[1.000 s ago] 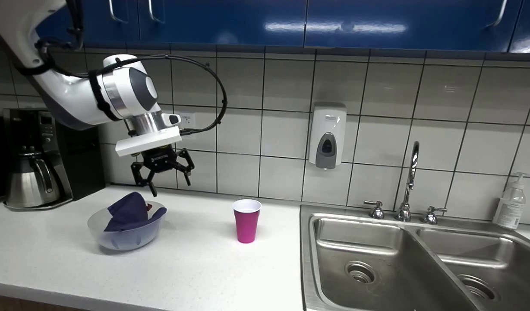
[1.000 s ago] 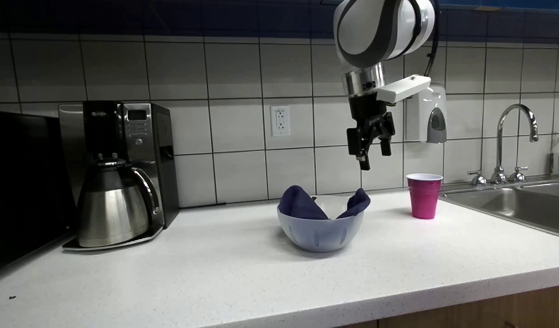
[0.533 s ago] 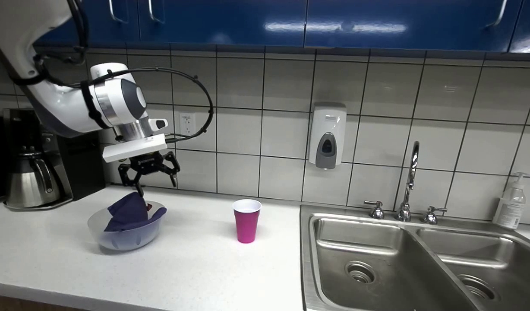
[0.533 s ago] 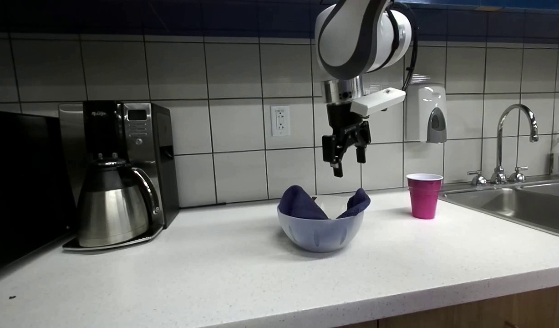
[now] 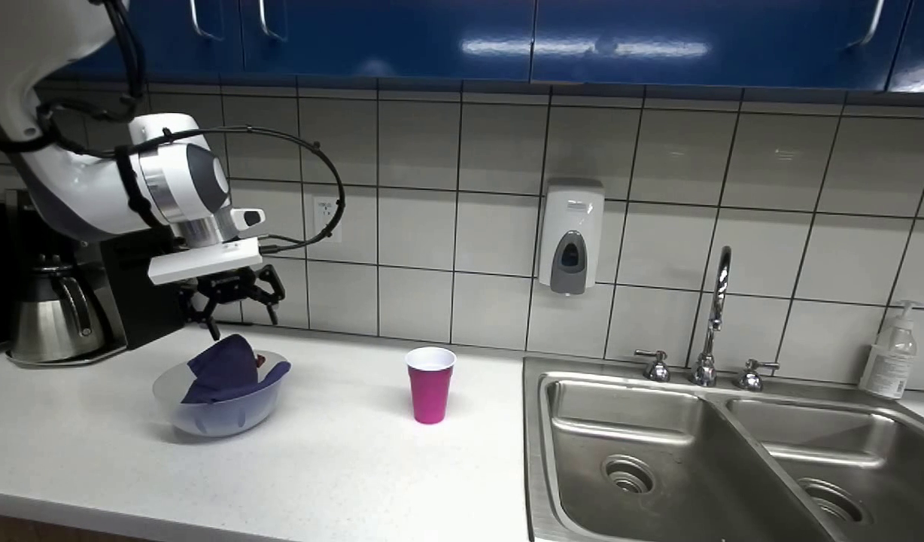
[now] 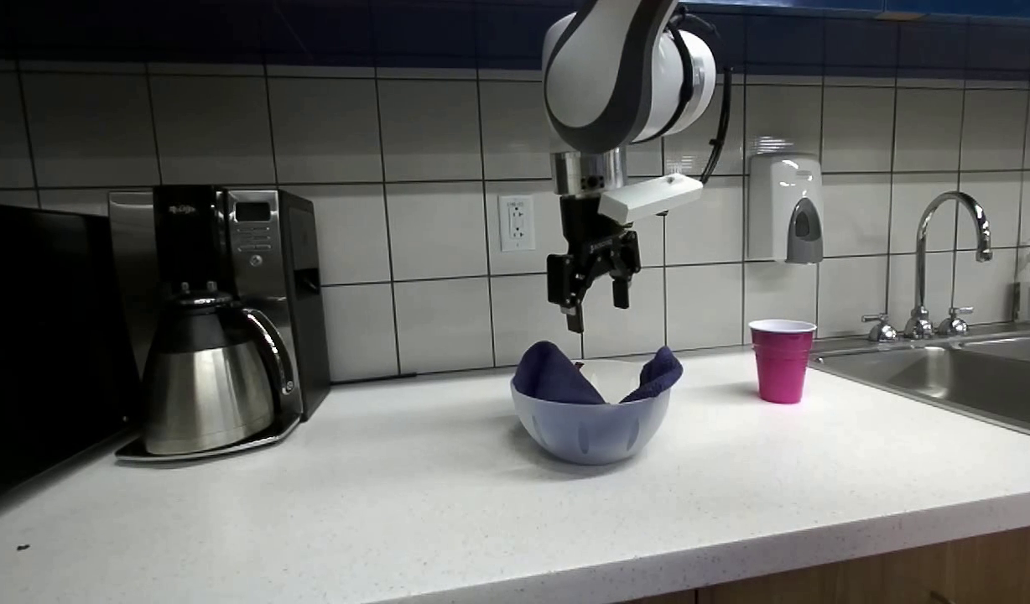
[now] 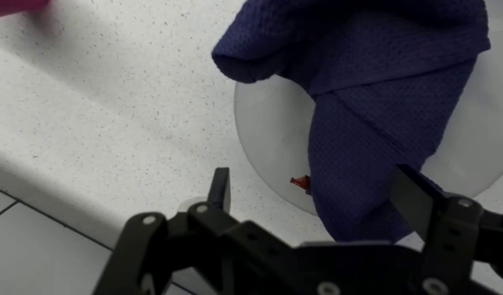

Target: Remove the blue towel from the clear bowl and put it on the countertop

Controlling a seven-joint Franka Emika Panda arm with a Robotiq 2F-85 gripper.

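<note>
The dark blue towel (image 5: 225,370) lies bunched in the clear bowl (image 5: 225,423), with ends draped over the rim. Both also show in an exterior view, the towel (image 6: 553,377) as two raised folds over the bowl (image 6: 590,434). In the wrist view the towel (image 7: 374,119) covers much of the bowl (image 7: 272,127). A small red piece (image 7: 301,182), partly hidden by the towel, shows in the bowl. My gripper (image 5: 244,329) is open and empty above the bowl; it also shows in an exterior view (image 6: 598,318) and the wrist view (image 7: 313,168). The white countertop (image 5: 349,474) is under the bowl.
A pink cup (image 5: 430,395) stands between the bowl and the steel sink (image 5: 535,452). A coffee maker (image 6: 301,302) with a steel carafe (image 6: 209,386) stands on the far side of the bowl from the cup. A tiled wall (image 6: 435,226) runs behind.
My open gripper has moved away from the cup side, toward the coffee maker, and slightly down, over the bowl. The towel, bowl and cup have not moved.
</note>
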